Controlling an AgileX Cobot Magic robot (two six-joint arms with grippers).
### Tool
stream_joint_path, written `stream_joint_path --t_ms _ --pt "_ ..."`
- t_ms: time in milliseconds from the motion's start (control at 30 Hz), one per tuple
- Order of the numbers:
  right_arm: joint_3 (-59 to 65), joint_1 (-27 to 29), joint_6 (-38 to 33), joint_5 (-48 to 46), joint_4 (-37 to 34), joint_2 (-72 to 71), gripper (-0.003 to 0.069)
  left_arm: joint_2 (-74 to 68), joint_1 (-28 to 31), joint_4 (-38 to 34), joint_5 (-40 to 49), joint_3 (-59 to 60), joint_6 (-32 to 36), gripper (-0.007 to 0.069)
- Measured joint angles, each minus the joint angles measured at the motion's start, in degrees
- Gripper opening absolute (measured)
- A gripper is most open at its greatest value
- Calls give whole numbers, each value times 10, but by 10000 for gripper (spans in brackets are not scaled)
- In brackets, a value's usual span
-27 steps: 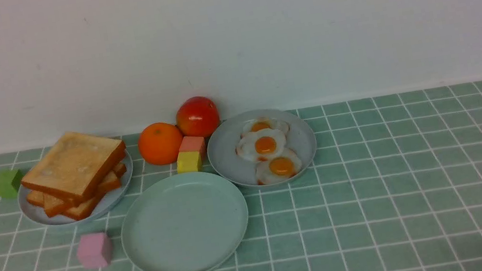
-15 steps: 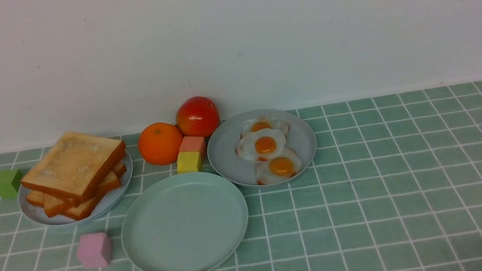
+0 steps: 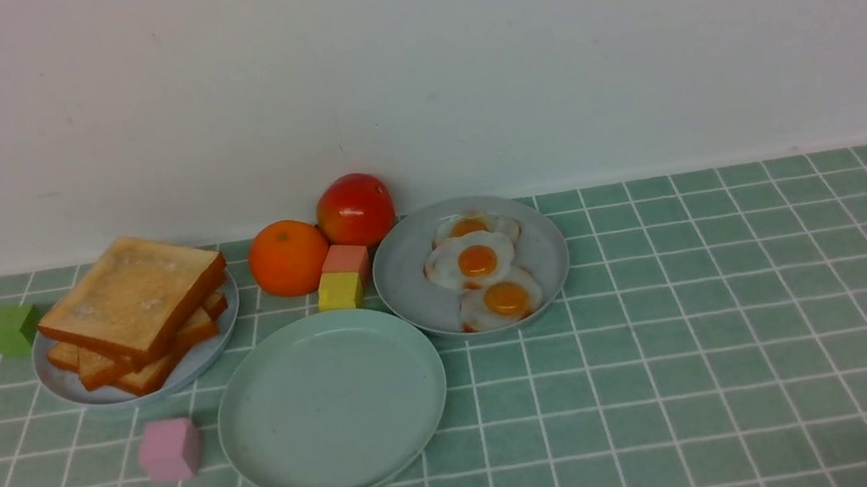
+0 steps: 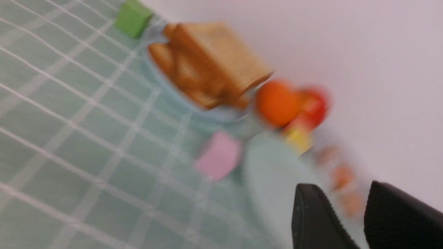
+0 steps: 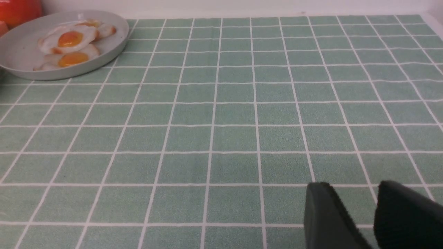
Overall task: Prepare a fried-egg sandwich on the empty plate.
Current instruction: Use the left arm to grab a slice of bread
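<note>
tan toast, eggs (orange yolks), bare mint plate, left fingers spread, right fingers spread

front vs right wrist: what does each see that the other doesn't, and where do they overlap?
Front only: the toast stack, the empty plate, the orange, the green block, pink block and yellow block.
Right wrist only: the right gripper, jaws apart, holding nothing.
Both: three fried eggs on their grey plate, the red fruit and the tiled table.
</note>
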State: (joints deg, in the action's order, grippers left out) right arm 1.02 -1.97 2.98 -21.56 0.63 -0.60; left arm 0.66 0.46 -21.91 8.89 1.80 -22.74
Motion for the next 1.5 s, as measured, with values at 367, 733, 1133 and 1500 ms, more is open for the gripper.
stream_joint_path --t_ms 367,733,1133,1500 --pt "0 0 0 0 0 0 239 0 0 -138 -83 -13 -35 213" --pt "4 0 132 132 -129 0 239 -176 0 -90 294 -283 203 -13" --pt "-50 -20 196 98 -191 5 239 -545 0 -59 286 -457 337 -13" --pt "-420 -128 -37 -283 -179 311 239 -781 0 -27 256 -590 404 -13"
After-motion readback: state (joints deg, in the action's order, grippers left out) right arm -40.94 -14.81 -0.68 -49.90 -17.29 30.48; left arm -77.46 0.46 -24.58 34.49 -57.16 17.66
